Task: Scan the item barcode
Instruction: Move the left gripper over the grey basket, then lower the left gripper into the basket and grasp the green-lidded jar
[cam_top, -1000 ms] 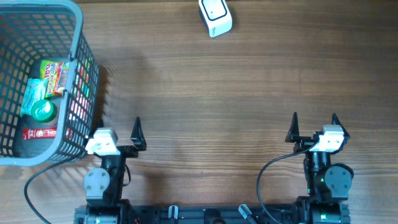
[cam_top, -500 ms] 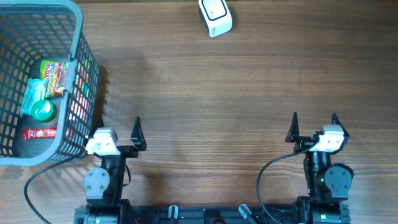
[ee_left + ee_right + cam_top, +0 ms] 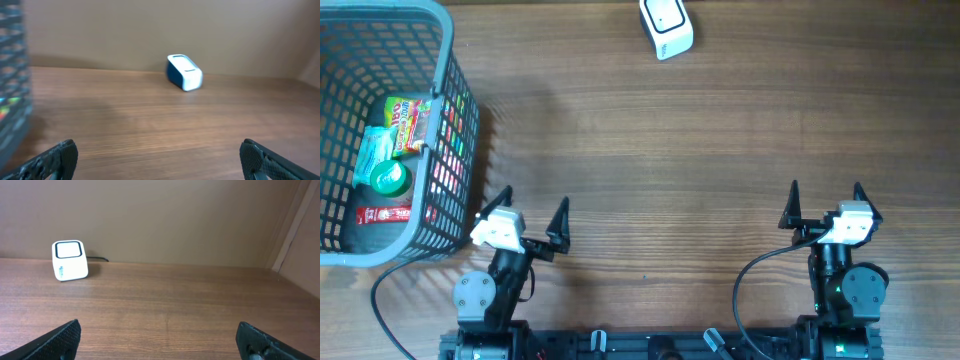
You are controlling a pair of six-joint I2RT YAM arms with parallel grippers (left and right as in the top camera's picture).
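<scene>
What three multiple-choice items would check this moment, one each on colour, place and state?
1. What colour is the basket?
A) red
B) grey
C) yellow

2. Where is the scanner?
A) on the table, near its far edge
B) inside the basket
C) lifted off the table by an arm

3. How do the left claw and right claw stand?
A) both shut
B) left shut on a packet, right open
C) both open and empty

Answers:
1 B: the overhead view shows grey mesh walls and rim.
2 A: it stands alone on the bare wood, far from both arms.
3 C: each wrist view shows its fingers spread wide with only wood between them.
</scene>
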